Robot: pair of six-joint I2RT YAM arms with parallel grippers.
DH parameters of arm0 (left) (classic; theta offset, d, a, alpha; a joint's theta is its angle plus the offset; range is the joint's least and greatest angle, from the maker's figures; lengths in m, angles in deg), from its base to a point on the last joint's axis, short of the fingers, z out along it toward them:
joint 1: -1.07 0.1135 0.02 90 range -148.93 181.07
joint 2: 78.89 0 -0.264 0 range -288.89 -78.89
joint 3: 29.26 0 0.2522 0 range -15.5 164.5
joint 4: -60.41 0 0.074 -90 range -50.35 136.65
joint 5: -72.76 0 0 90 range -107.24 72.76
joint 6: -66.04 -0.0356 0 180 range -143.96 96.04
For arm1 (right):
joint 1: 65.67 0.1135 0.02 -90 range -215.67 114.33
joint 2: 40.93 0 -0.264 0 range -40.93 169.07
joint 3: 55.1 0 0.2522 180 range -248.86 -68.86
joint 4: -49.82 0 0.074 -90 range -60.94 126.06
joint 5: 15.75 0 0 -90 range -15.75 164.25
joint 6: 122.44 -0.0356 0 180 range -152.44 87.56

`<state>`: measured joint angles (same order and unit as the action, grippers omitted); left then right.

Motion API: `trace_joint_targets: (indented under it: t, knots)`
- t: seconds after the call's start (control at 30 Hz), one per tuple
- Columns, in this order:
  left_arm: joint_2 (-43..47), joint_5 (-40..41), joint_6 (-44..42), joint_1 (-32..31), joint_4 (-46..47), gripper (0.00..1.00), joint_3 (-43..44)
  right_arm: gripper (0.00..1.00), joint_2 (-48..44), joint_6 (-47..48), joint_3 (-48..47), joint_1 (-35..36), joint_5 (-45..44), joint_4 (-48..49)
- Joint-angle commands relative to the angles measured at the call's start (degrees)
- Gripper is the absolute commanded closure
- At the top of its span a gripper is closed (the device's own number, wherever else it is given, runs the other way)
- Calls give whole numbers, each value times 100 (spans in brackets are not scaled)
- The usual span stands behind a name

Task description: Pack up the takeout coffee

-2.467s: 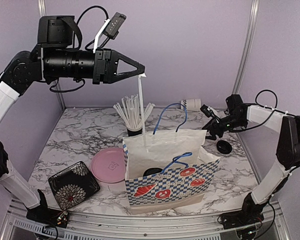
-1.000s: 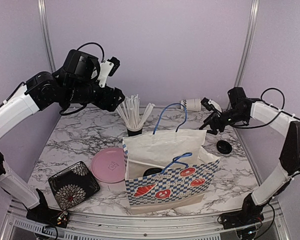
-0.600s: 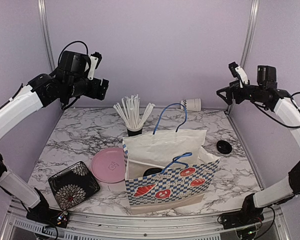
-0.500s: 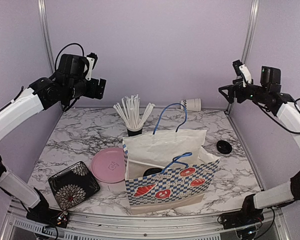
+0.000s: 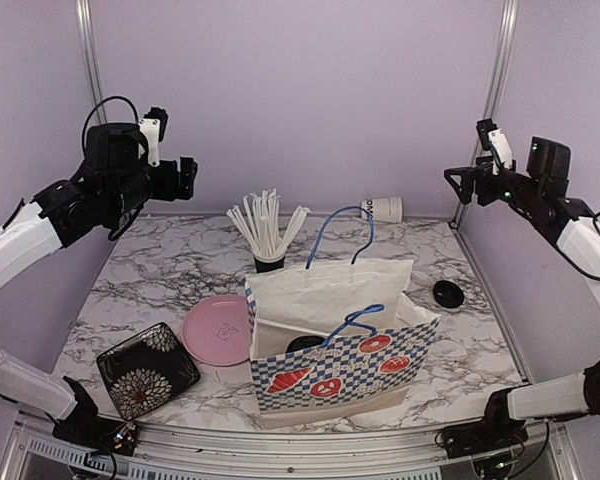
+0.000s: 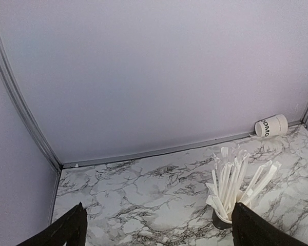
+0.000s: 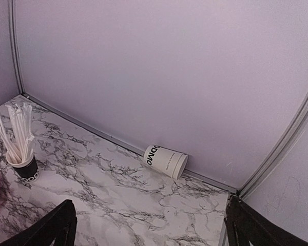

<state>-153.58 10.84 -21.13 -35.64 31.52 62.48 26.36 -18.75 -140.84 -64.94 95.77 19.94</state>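
Observation:
A white paper cup (image 5: pixel 385 208) with black lettering lies on its side, without a lid, against the back wall; it also shows in the left wrist view (image 6: pixel 271 125) and the right wrist view (image 7: pixel 165 160). A round black lid (image 5: pixel 447 293) lies flat on the marble to the right of the bag. Inside the checked paper bag (image 5: pixel 340 365) a black round lid (image 5: pixel 305 344) shows. My left gripper (image 5: pixel 187 176) (image 6: pixel 156 228) hangs high at the left, open and empty. High at the right, my right gripper (image 5: pixel 459 183) (image 7: pixel 151 225) is open and empty too.
A black cup of white sticks (image 5: pixel 268 238) stands behind the bag, whose blue handles (image 5: pixel 342 225) stick up. To its left lie a pink plate (image 5: pixel 218 328) and a black floral dish (image 5: pixel 147 368). Metal posts stand in the back corners.
My right arm has lifted off the table, and both arms have drawn back to the sides. The left let go of a white stick over the bag. Both grippers opened wide.

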Motion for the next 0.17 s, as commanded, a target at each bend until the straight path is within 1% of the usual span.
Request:
trace_joint_targets:
  t: [0.0, 0.07, 0.13]
  knots:
    - [801, 48, -86, 25, 1191, 1, -699, 2, 53, -340, 218, -4, -140, 310]
    - [949, 126, -213, 26, 1447, 1, -1006, 2, 59, -413, 222, -4, -71, 320]
    - [991, 104, -256, 23, 1616, 1, -1117, 2, 44, -413, 213, -5, -28, 324]
